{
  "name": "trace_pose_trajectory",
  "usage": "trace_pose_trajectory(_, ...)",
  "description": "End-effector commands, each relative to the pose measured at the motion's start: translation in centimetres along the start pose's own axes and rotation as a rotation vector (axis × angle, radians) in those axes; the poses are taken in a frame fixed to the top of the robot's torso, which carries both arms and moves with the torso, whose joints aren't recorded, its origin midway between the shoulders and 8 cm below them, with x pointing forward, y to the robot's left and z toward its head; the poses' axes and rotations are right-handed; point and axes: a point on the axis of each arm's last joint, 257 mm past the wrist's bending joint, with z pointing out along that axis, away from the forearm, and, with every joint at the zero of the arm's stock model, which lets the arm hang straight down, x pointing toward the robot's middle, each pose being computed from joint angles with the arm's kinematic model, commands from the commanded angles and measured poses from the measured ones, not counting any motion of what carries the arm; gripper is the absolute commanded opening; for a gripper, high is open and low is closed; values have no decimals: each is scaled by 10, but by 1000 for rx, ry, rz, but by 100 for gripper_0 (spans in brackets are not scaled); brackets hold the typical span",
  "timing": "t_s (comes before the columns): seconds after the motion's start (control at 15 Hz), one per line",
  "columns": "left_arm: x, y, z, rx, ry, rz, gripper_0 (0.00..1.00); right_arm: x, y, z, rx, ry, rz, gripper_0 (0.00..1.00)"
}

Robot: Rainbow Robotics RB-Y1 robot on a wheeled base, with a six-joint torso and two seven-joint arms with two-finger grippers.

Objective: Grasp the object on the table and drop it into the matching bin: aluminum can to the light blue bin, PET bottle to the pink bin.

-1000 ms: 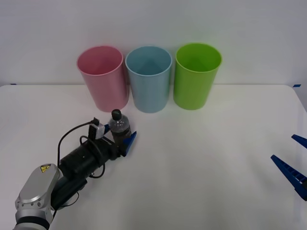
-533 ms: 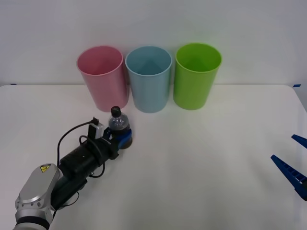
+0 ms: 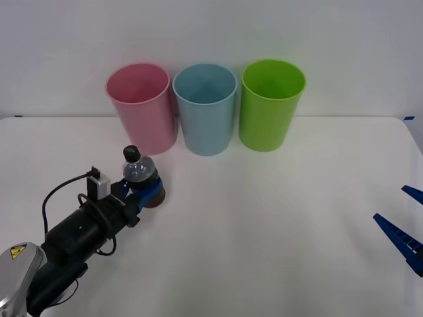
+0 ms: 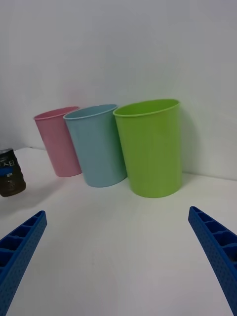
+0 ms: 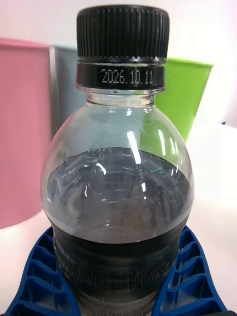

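In the front view, the PET bottle [image 3: 140, 174] is being gripped upright by the left gripper [image 3: 147, 192], left of centre in the frame, with the blue fingers [image 3: 156, 193] clenched around its dark lower body and the black cap pointing up. The bottle's base is off the table [image 3: 277, 224]. Along the upper middle of the frame three bins are being shown side by side at the table's far edge: the pink bin [image 3: 142, 109] at left, the light blue bin [image 3: 205, 109] in the middle and the lime green bin [image 3: 271, 105] at right. The bottle is being held just below the pink bin. The right gripper [image 3: 404, 223] is being kept at the right edge, well apart from everything, its fingers spread open.

In the right wrist view, the right gripper [image 4: 117, 252] is being shown released, with nothing between its fingers [image 4: 19, 247]. The three bins are standing across the middle, and the bottle [image 4: 11, 173] is being cut off by the left edge.

In the left wrist view, the bottle [image 5: 118, 182] is being clasped between the blue fingers [image 5: 37, 276] at the bottom, with the pink bin [image 5: 22, 133] behind it at left.
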Motion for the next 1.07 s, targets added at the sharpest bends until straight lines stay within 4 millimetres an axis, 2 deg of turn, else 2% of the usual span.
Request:
trace_pose_trajectory(0.07, -34, -1, -23, -2, -45, -35, 0, 0, 0, 0, 0, 0, 0, 100)
trace_pose_trajectory(0.27, -72, -4, -41, -4, -95, -72, 0, 0, 0, 0, 0, 0, 0, 100)
trace_pose_trajectory(0.53, -127, 0, -46, 5, -154, -94, 0, 0, 0, 0, 0, 0, 0, 100)
trace_pose_trajectory(0.8, -174, 9, -39, 29, -196, -128, 0, 0, 0, 0, 0, 0, 0, 100)
trace_pose_trajectory(1.07, -223, 33, -21, 12, -237, -130, 0, 0, 0, 0, 0, 0, 0, 100)
